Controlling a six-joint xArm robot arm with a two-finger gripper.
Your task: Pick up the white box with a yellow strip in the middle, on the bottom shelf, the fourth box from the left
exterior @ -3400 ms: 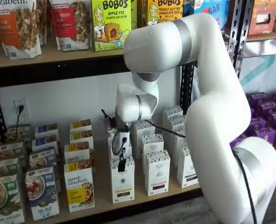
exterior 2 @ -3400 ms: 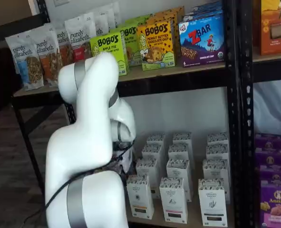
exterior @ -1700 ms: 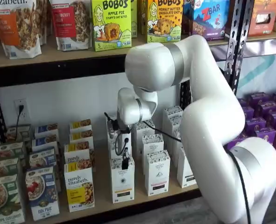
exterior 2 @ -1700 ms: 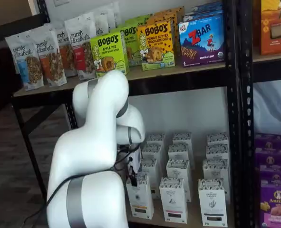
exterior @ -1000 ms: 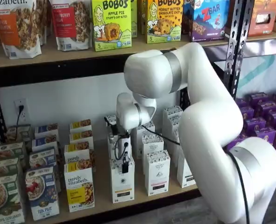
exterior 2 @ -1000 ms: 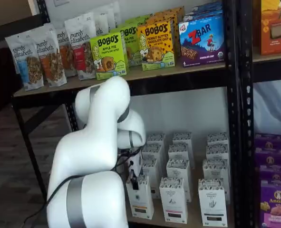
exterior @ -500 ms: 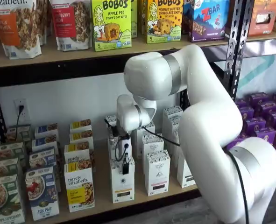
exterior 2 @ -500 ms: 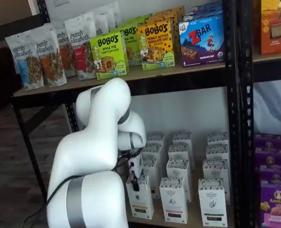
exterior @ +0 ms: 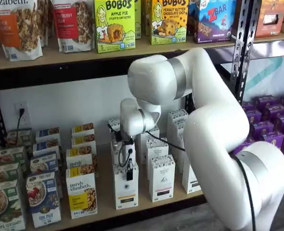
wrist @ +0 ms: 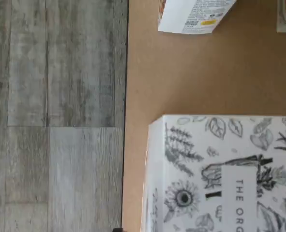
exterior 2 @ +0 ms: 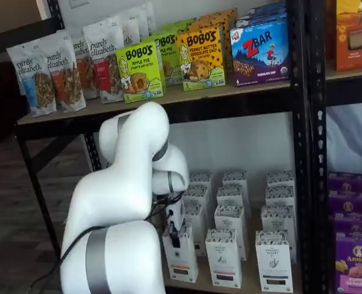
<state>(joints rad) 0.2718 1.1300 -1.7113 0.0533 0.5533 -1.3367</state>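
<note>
The white box [exterior: 126, 189] stands at the front of the bottom shelf [exterior: 105, 202], with a thin yellow-orange strip low on its front. It also shows in a shelf view [exterior 2: 182, 260]. My gripper [exterior: 129, 172] hangs straight down at the box's top edge, and only one black finger shows against the box front. In a shelf view the gripper [exterior 2: 175, 236] sits at the box's speckled top. I cannot tell whether it is open or shut. The wrist view shows the box's leaf-printed top [wrist: 220, 174] close below, on the tan board [wrist: 181, 72].
A "purely elizabeth" box [exterior: 81, 195] stands just left of the white box. Like white cartons [exterior: 162, 179] stand just right and behind. Purple boxes [exterior: 271, 130] fill the far right. The upper shelf board [exterior: 60, 57] is overhead. A black upright [exterior: 242, 43] stands at the right.
The arm's elbow has swung down and back toward the shelves. The gripper has sunk a little to the top of the white box. Almost nothing has moved in the last half second.
</note>
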